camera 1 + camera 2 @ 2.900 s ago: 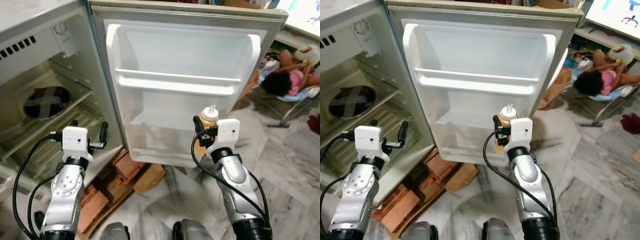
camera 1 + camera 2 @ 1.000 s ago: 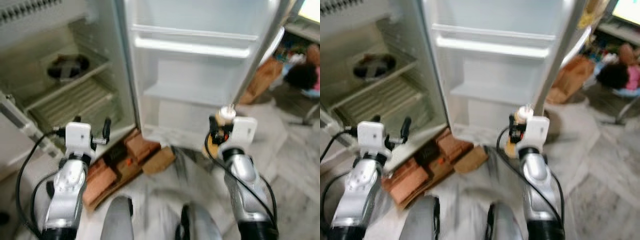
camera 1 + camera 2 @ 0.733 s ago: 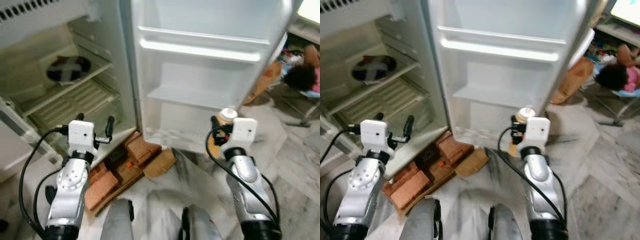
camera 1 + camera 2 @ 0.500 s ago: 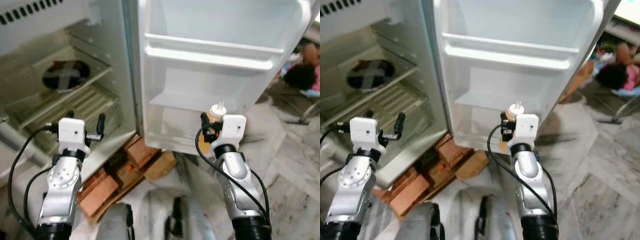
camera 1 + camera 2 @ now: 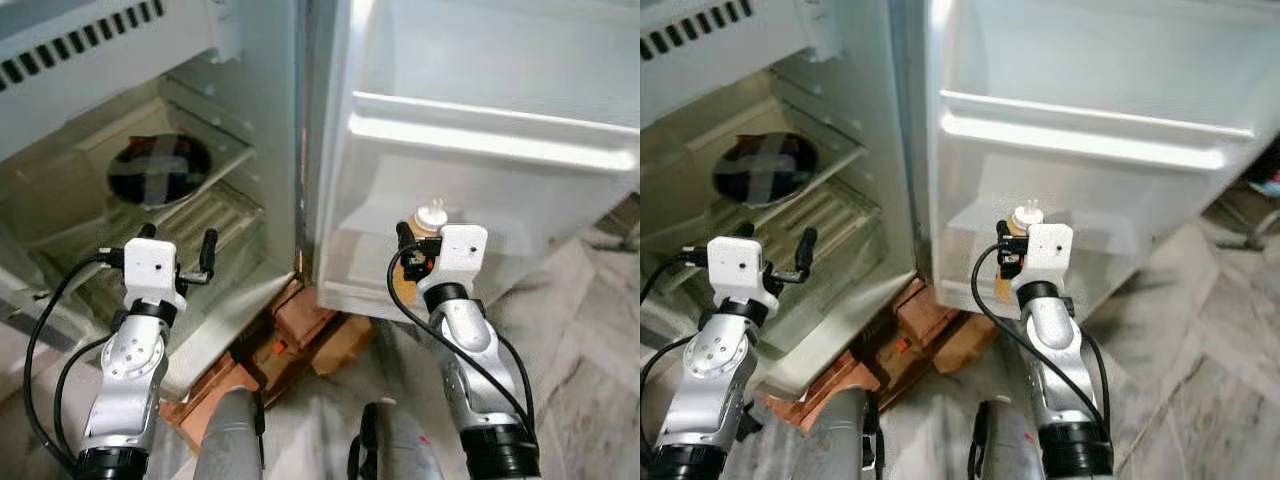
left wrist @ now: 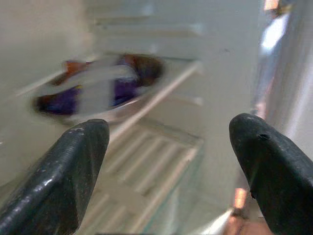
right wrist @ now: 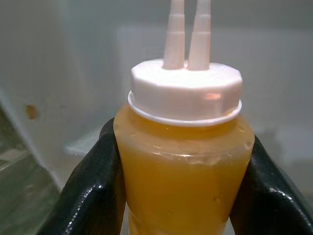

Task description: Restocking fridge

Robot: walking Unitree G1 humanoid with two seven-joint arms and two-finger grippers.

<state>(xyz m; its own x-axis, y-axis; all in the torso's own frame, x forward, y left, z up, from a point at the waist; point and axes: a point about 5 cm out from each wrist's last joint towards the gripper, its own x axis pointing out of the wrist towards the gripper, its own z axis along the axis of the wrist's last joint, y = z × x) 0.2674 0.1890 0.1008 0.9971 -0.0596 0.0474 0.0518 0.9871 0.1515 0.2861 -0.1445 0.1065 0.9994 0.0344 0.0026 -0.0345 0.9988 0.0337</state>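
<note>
Fridge (image 5: 250,130) open; one covered dish (image 5: 158,170) on an inner shelf. Left gripper (image 5: 180,252) empty, fingers apart, held before the lower wire shelf. Right gripper (image 7: 181,191) clamped on an upright yellow sauce bottle (image 7: 185,161) with a white twin-nozzle cap, just short of the lower door shelf (image 5: 370,290). Bottle not yet stowed; door shelves look bare, so restocking seems barely begun.

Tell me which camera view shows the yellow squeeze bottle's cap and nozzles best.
The right wrist view: the squeeze bottle is close up, upright between the right gripper's fingers, with its white cap and two nozzles sharp. Both eye views show it small, mostly hidden behind the wrist housing, before the fridge door.
</note>
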